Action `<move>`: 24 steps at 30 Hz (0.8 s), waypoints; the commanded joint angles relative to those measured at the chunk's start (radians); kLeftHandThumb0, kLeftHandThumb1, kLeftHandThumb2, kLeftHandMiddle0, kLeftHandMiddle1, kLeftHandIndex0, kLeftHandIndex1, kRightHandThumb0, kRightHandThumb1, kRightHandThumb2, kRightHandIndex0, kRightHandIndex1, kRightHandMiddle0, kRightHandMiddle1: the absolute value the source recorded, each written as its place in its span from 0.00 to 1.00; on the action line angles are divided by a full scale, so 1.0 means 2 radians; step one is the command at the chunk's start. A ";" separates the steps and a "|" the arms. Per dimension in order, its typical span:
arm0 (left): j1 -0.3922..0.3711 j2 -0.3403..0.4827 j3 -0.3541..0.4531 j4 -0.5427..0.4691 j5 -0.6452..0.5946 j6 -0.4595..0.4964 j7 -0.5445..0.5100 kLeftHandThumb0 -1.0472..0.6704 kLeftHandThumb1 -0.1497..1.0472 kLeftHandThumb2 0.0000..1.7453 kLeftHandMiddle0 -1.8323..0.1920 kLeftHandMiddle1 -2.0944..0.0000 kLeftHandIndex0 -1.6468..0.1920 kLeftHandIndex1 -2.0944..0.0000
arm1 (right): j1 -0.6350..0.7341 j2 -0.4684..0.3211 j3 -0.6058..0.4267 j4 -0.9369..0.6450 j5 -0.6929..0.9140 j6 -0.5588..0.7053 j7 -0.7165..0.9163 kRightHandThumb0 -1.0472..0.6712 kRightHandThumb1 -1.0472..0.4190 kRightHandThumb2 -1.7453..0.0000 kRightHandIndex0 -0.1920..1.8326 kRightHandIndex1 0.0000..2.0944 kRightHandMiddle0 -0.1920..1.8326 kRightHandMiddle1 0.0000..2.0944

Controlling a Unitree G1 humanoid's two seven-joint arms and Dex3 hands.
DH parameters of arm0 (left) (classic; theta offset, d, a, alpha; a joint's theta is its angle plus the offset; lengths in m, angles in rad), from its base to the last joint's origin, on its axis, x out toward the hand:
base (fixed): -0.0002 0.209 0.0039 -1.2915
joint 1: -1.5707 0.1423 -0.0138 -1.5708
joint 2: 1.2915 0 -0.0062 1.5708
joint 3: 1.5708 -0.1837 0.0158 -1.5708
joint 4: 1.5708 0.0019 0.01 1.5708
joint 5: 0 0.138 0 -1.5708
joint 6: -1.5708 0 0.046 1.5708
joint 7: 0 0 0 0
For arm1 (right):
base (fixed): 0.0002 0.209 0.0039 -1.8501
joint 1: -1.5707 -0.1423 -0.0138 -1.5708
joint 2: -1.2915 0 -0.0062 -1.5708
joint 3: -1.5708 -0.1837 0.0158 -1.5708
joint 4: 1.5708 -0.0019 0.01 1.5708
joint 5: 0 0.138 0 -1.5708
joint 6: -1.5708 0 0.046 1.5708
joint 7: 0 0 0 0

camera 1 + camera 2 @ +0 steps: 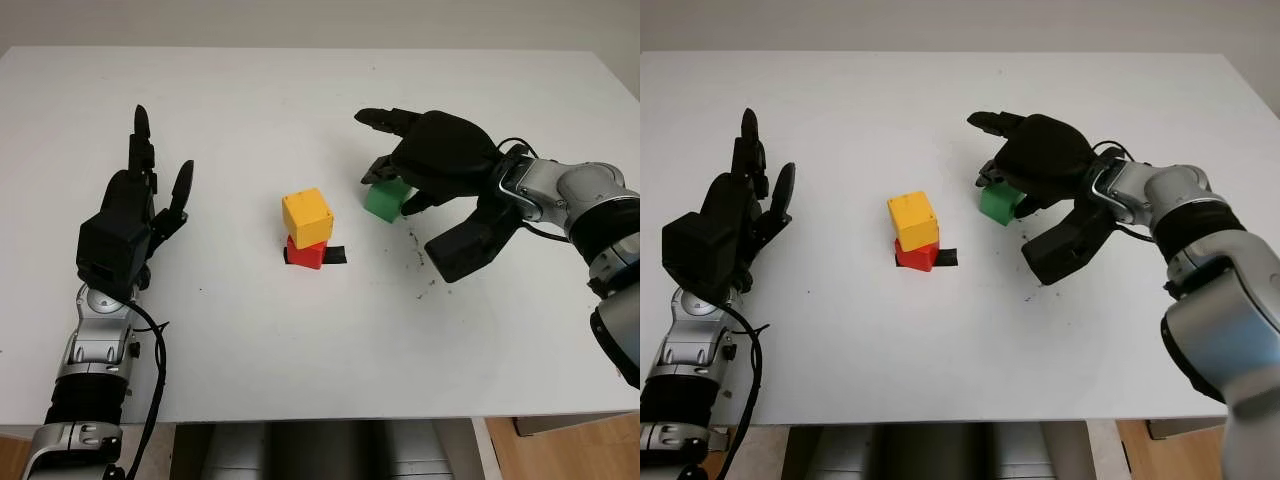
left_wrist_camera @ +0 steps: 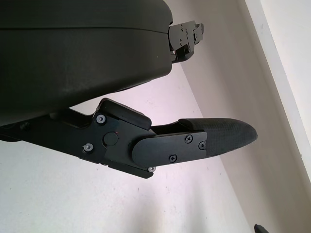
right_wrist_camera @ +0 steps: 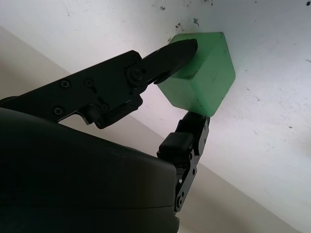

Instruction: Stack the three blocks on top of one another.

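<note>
A yellow block (image 1: 307, 217) sits on a red block (image 1: 306, 254) in the middle of the white table (image 1: 300, 350). To their right is a green block (image 1: 384, 203), with my right hand (image 1: 390, 190) curled over it from the right. The right wrist view shows one finger (image 3: 177, 52) pressed on one face of the green block (image 3: 206, 77) and another finger (image 3: 193, 128) on the opposite side. I cannot tell whether the block is off the table. My left hand (image 1: 150, 195) is open at the left, away from the blocks.
A strip of black tape (image 1: 336, 256) lies under the red block. Dark scuff marks (image 1: 422, 268) dot the table below the right hand. The table's front edge (image 1: 330, 418) runs near the bottom and its far edge along the top.
</note>
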 commanded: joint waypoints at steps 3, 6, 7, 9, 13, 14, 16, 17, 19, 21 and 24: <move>0.008 -0.001 -0.001 -0.003 0.001 -0.005 0.001 0.13 1.00 0.32 1.00 1.00 1.00 1.00 | -0.008 -0.001 -0.013 0.006 0.026 -0.002 0.030 0.37 0.09 0.97 0.21 0.03 0.44 0.38; 0.007 -0.002 -0.001 -0.004 -0.002 -0.005 -0.002 0.13 1.00 0.32 1.00 1.00 1.00 1.00 | -0.005 -0.001 -0.026 0.005 0.051 -0.001 0.065 0.38 0.09 0.97 0.21 0.03 0.43 0.41; 0.007 -0.002 -0.001 -0.004 -0.003 -0.005 -0.003 0.14 1.00 0.31 1.00 1.00 1.00 1.00 | -0.004 -0.002 -0.028 0.003 0.055 0.000 0.071 0.39 0.09 0.97 0.21 0.03 0.43 0.41; 0.008 -0.001 -0.001 -0.007 -0.003 -0.002 -0.004 0.14 1.00 0.32 1.00 1.00 1.00 1.00 | -0.001 -0.004 -0.034 0.000 0.066 0.001 0.086 0.39 0.10 0.97 0.21 0.03 0.43 0.42; 0.007 -0.002 0.000 -0.004 -0.008 -0.006 -0.008 0.14 1.00 0.31 1.00 1.00 1.00 1.00 | 0.005 -0.007 -0.051 -0.003 0.094 -0.006 0.111 0.40 0.11 0.97 0.22 0.03 0.44 0.43; 0.007 -0.002 0.000 -0.004 -0.008 -0.006 -0.008 0.14 1.00 0.31 1.00 1.00 1.00 1.00 | 0.006 -0.008 -0.056 -0.004 0.102 -0.007 0.118 0.41 0.11 0.97 0.22 0.03 0.43 0.43; 0.007 -0.001 0.000 -0.004 -0.008 -0.006 -0.009 0.14 1.00 0.31 1.00 1.00 1.00 1.00 | 0.009 -0.009 -0.070 -0.006 0.123 -0.006 0.143 0.41 0.10 0.97 0.21 0.03 0.42 0.44; 0.007 -0.002 0.000 -0.005 -0.008 -0.005 -0.008 0.14 1.00 0.31 1.00 1.00 1.00 1.00 | 0.012 -0.009 -0.080 -0.008 0.138 -0.004 0.159 0.42 0.10 0.97 0.21 0.02 0.41 0.45; 0.006 -0.002 0.000 -0.005 -0.009 -0.004 -0.008 0.15 1.00 0.32 1.00 1.00 1.00 1.00 | 0.019 -0.009 -0.102 -0.016 0.167 0.005 0.184 0.42 0.10 0.97 0.21 0.02 0.40 0.46; 0.006 -0.002 0.000 -0.005 -0.011 -0.003 -0.010 0.15 1.00 0.32 1.00 1.00 1.00 1.00 | 0.028 -0.008 -0.123 -0.027 0.192 0.018 0.200 0.41 0.09 0.97 0.21 0.02 0.39 0.48; 0.006 -0.001 0.001 -0.003 -0.013 -0.005 -0.012 0.14 1.00 0.31 1.00 1.00 1.00 1.00 | 0.046 -0.002 -0.165 -0.045 0.246 0.033 0.233 0.43 0.10 0.97 0.21 0.03 0.38 0.52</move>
